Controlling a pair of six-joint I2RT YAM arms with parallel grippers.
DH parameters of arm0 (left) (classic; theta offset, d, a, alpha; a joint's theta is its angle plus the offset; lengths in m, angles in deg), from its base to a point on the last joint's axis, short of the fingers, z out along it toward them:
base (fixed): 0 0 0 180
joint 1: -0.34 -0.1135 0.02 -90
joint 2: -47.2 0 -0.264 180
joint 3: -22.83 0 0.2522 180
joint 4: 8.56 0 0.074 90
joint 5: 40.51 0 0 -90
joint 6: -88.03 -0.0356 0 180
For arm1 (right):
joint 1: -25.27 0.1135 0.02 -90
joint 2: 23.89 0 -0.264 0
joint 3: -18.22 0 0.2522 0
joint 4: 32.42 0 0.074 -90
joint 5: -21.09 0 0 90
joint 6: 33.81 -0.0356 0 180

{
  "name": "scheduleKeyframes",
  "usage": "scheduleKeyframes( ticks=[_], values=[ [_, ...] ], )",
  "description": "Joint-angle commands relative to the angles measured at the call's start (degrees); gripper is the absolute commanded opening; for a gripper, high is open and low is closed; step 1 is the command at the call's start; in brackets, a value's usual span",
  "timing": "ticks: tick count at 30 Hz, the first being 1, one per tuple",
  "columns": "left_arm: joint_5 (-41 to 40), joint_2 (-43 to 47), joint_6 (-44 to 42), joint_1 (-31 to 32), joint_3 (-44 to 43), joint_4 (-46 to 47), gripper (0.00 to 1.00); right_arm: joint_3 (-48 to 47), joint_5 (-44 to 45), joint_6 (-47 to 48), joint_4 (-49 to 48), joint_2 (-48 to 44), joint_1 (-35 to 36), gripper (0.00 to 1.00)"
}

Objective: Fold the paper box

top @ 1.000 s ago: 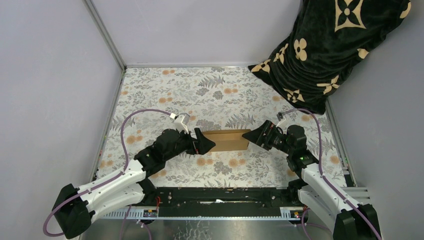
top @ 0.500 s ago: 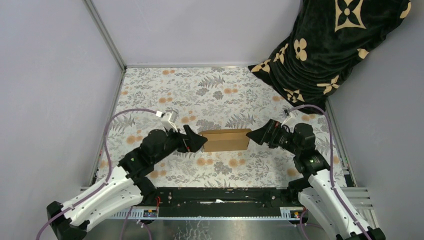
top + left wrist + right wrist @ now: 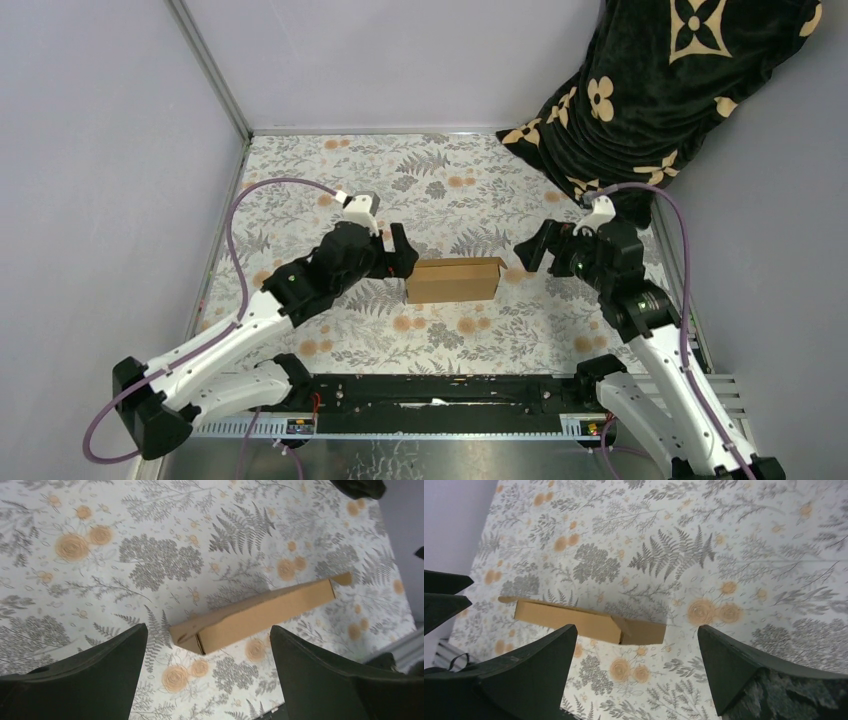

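Paper box (image 3: 455,280), judged light, thin-walled and crushable, lies between the spread, empty left gripper (image 3: 402,252) and right gripper (image 3: 530,255); pinch gently at its short ends.

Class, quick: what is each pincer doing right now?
Left pincer: open, holding nothing.
Right pincer: open, holding nothing.

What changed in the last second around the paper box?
The left gripper and right gripper, both open, drew back from the ends of the paper box, leaving gaps on each side. The box stayed put, one end flap open; nothing was grasped.
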Motion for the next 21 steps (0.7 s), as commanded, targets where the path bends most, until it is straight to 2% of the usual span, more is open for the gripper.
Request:
scheduleKeyframes(
  ticks=[1, 4, 8, 10, 12, 16, 21],
  values=[
    [-7.8, -3.8, -4.2, 0.2, -4.2, 4.2, 0.99, -8.1, 2.7, 7.2, -0.3, 3.8, 0.3, 1.00],
    [-11.9, -3.9, -10.1, 0.2, -3.7, 9.9, 0.98, -9.0, -0.2, 11.3, -1.0, 6.3, 0.3, 0.98],
    [-11.0, -2.4, -17.7, 0.0, -4.3, 13.0, 0.99, -6.7, -5.0, 12.8, -4.2, 10.4, 0.3, 0.70],
    [-7.7, 0.5, -18.4, 0.0, -2.2, 14.7, 0.98, -0.8, -7.8, 10.0, -11.6, 10.3, 0.3, 0.67],
    [-6.2, 3.6, -17.2, 0.0, 0.4, 15.2, 0.97, 5.4, -9.7, 8.6, -17.1, 8.4, 0.7, 0.60],
    [-4.5, 7.4, -16.1, 0.0, 5.2, 18.4, 0.86, 9.6, -4.8, 9.9, -18.8, 5.0, 5.1, 0.60],
    [-2.7, 7.2, -17.0, 0.1, 10.9, 27.4, 0.86, 8.2, -0.6, 11.1, -17.6, 4.3, 8.4, 0.61]
  ],
)
